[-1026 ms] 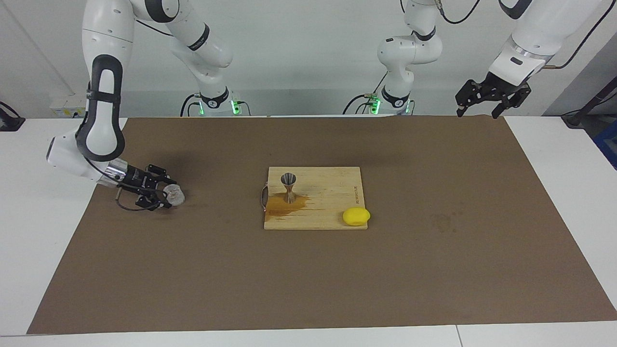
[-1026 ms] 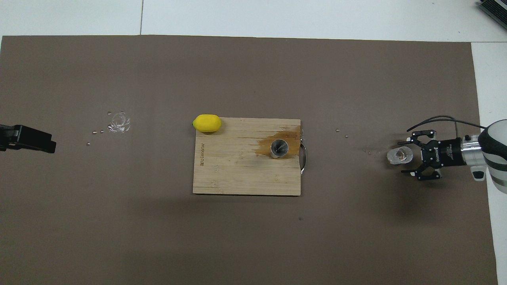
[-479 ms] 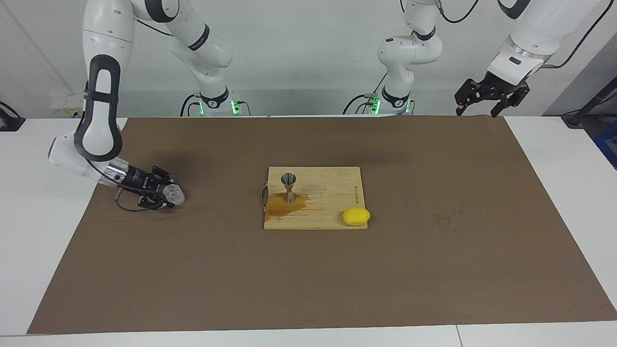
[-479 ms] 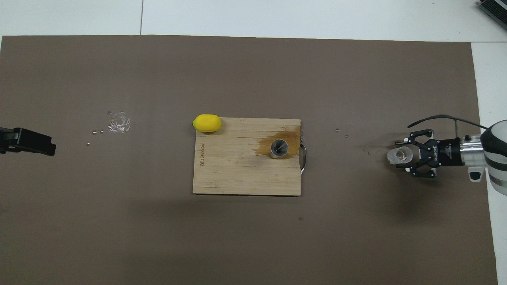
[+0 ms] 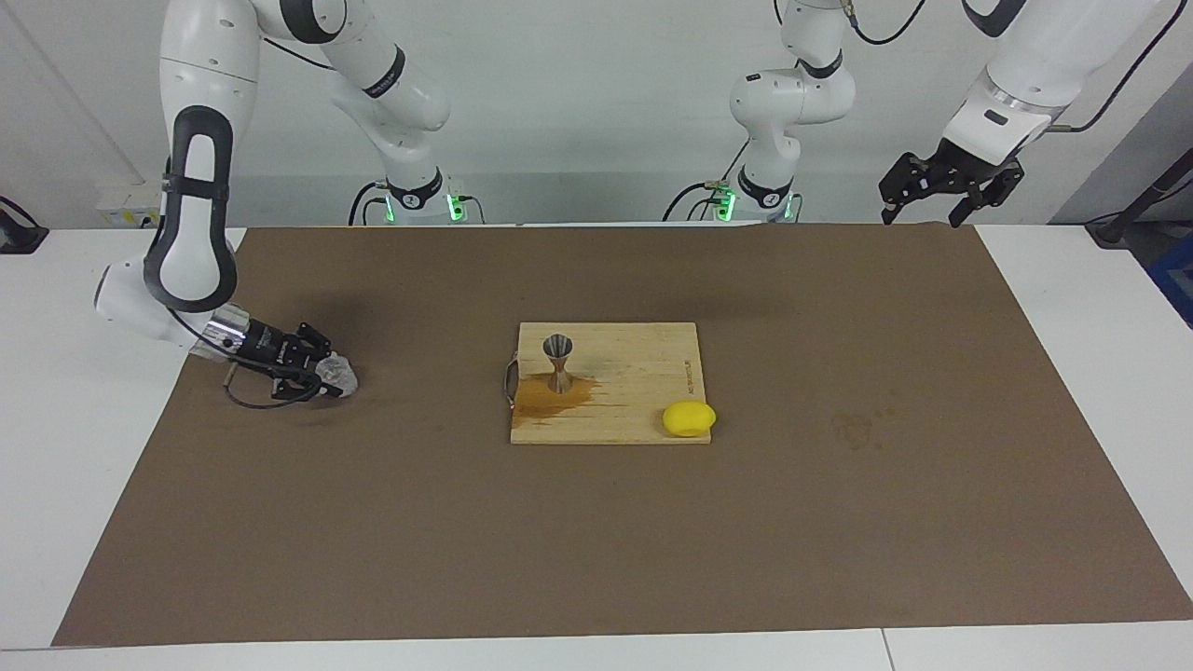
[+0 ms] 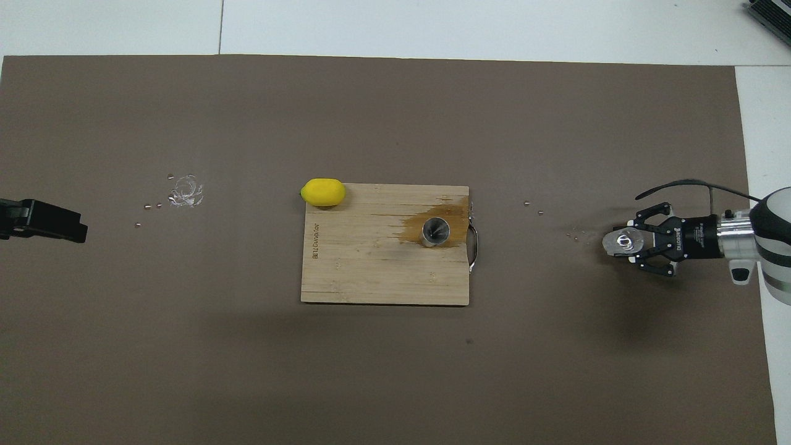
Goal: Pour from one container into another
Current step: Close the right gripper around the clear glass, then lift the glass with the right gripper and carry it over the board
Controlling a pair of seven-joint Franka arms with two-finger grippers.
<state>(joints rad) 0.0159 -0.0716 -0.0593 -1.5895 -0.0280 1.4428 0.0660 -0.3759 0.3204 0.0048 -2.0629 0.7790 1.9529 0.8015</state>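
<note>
Your left gripper [image 5: 918,207] hangs with fingers spread over the brown mat's [image 5: 839,522] left side, waiting. Your right gripper [image 5: 322,375] lies low at the right arm's end, fingers clamped around the short, transparent glass cup [image 5: 337,376]. The hourglass-shaped silver jigger [image 5: 558,362] stands upright on the grained wooden board [image 5: 643,359], in a brown wet stain [image 5: 545,399]. A smooth yellow lemon [image 5: 689,418] touches the board's corner, farther out.
</note>
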